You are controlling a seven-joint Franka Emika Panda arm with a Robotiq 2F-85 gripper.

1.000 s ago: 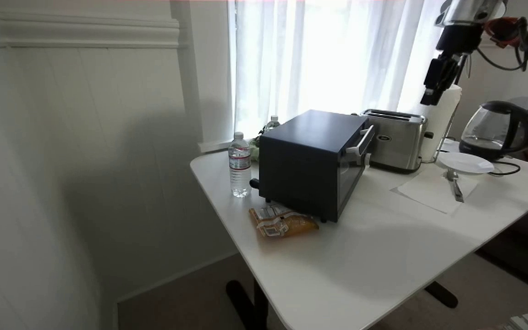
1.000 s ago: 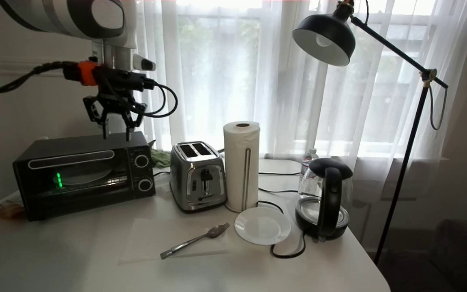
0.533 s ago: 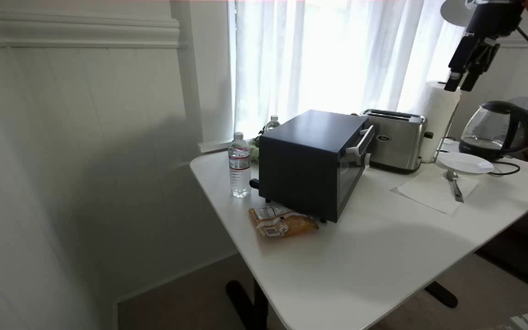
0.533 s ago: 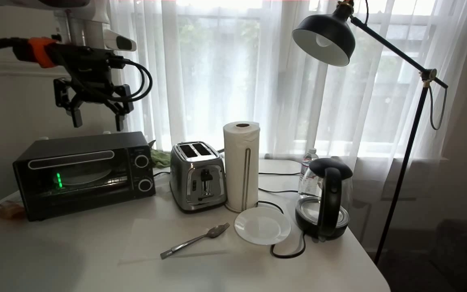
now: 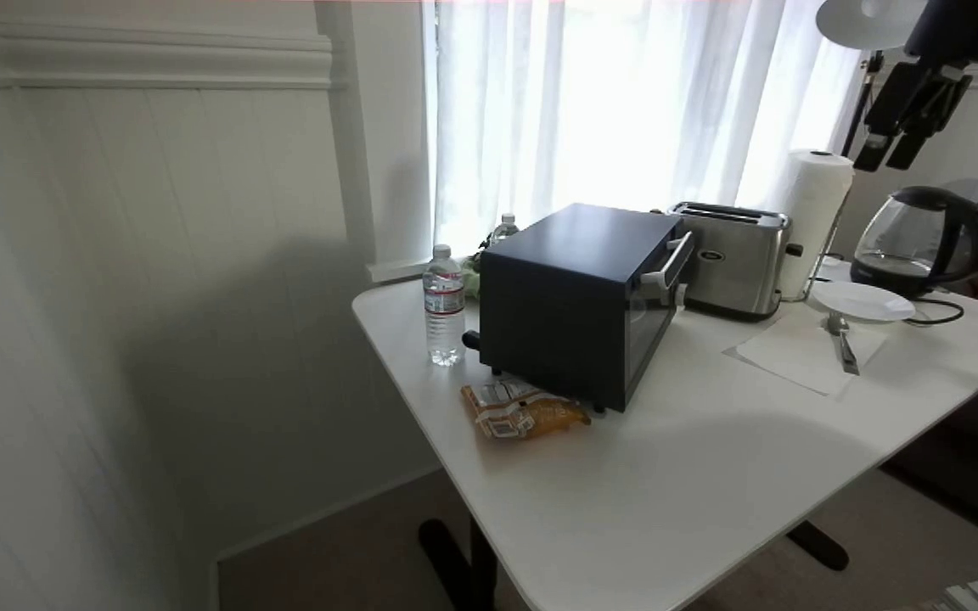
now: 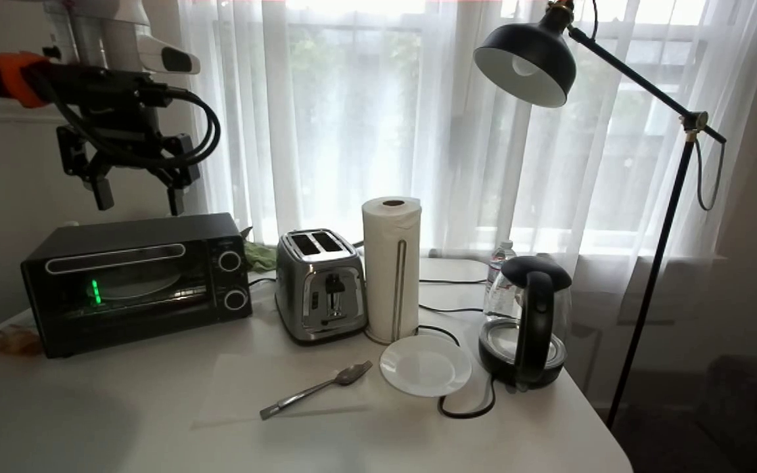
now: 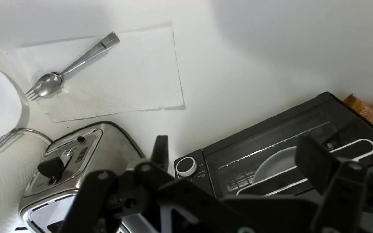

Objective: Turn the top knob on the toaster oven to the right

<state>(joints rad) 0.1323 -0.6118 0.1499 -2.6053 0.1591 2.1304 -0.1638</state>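
Observation:
The toaster oven is a black box at the left of the table. It also shows in an exterior view and in the wrist view. Its top knob and bottom knob are pale-ringed dials on its right front. The wrist view shows one knob, seemingly the bottom one; the top knob is hidden behind my gripper there. My gripper is open and empty, higher than the oven, fingers down, touching nothing. It also shows in an exterior view and in the wrist view.
A silver slot toaster stands close right of the oven, then a paper towel roll. A plate, a fork and spoon and a glass kettle are farther right. A water bottle and snack bag lie near the oven.
My gripper has risen and drawn back from above the oven, leftward in an exterior view. Its fingers have spread wider apart. The oven and other objects have not moved.

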